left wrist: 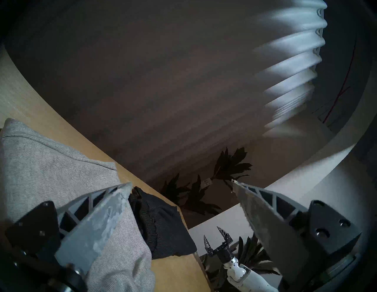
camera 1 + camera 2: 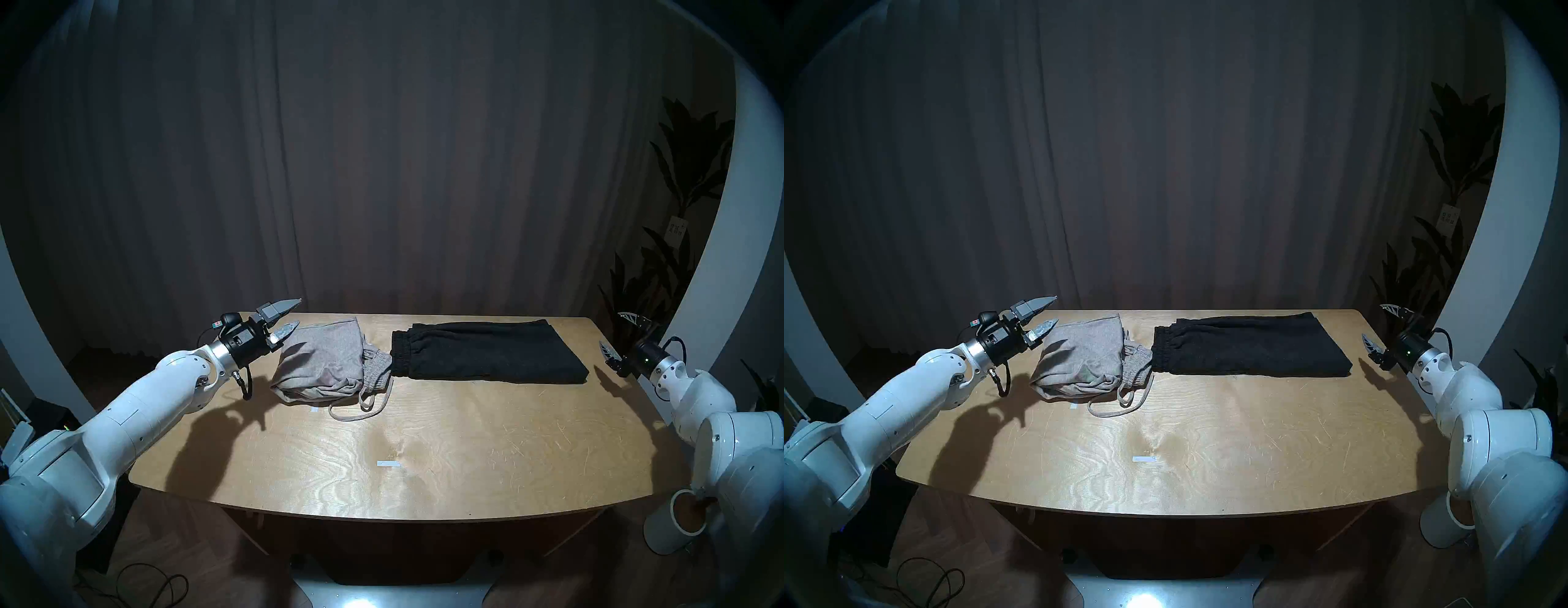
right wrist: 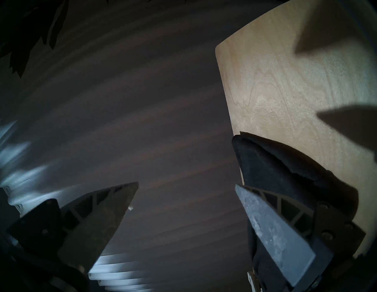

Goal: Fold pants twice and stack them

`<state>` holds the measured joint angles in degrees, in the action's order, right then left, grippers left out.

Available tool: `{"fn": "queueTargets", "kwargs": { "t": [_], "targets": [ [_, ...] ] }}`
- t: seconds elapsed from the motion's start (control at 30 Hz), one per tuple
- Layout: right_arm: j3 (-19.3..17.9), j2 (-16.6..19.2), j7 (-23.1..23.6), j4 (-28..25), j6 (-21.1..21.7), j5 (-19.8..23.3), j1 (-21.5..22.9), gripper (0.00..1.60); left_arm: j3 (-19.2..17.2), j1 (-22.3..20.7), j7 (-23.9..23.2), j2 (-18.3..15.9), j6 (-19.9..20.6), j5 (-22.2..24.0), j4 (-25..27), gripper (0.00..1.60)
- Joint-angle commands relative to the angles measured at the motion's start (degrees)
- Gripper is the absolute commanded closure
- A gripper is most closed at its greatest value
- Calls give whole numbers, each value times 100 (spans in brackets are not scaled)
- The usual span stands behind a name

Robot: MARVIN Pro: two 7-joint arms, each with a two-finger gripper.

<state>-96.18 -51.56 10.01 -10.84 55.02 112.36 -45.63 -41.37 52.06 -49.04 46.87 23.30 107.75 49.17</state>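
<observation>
Left gripper [image 2: 288,322] wide open, empty, hanging over desk [image 2: 424,446] left edge beside grey pants [image 2: 326,361].

Grey pants bunched near far-left corner, already folded, waistband and pale cord [image 2: 360,407] spilling toward desk centre. Risk: cord snagging on lift, loose bundle unrolling.

Black pants [image 2: 488,350] folded long along far edge, waistband touching grey waistband. Risk: dragging one shifts other; second fold skewing.

Right gripper [image 2: 617,339] wide open, empty, off far-right corner. Risk: pinching only top layer.

Curtained studio, plywood table [image 2: 424,475], potted plant [image 2: 687,170]
</observation>
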Motion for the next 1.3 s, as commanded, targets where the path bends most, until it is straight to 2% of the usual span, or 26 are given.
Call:
{"fn": "queueTargets", "kwargs": {
  "t": [0.0,0.57,1.27],
  "targets": [
    [85,-9,9,-118,-2,-73,-36,0,-68,-30,-143,-127,16,22,206,0],
    [399,126,34,-312,-2,-437,-27,0,-60,161,-283,-392,146,60,535,0],
    [759,297,21,-409,-2,-862,-226,0,-62,385,-414,-723,278,107,893,0]
  ]
}}
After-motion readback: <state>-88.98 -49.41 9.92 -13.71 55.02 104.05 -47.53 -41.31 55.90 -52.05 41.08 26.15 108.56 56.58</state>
